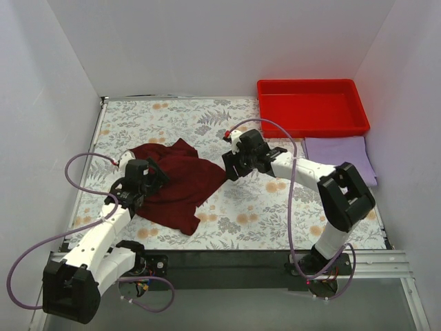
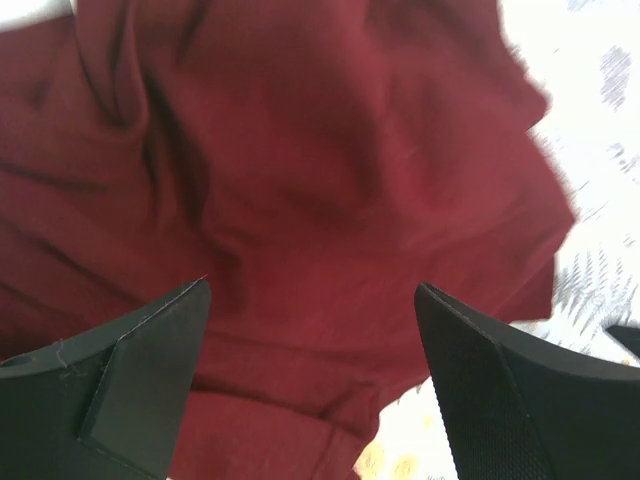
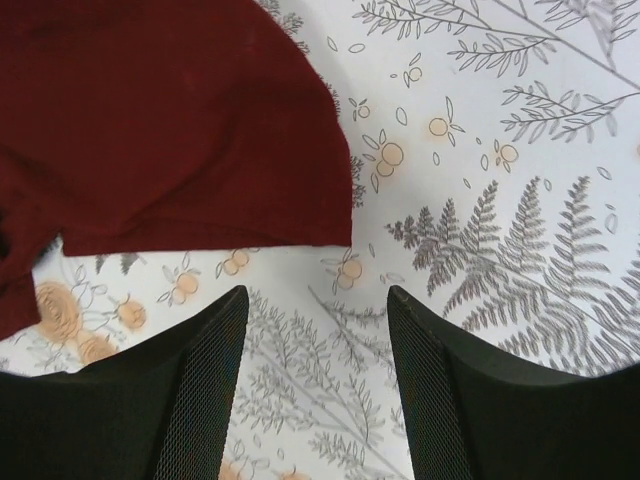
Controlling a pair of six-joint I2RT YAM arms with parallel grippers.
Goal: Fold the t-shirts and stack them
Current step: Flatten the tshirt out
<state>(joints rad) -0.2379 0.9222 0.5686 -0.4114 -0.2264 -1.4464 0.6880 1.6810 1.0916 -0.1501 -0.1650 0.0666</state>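
The left arm (image 1: 103,238) stretches from its base at the near left corner, away and a little to the right, with the wrist tipped downward. The left gripper (image 1: 154,176) faces down with its black fingers (image 2: 130,390) spread wide. The right arm (image 1: 341,207) rises from the near right, folds at a high elbow and reaches left toward the middle. The right gripper (image 1: 231,169) points left and down, its fingers (image 3: 190,390) parted.
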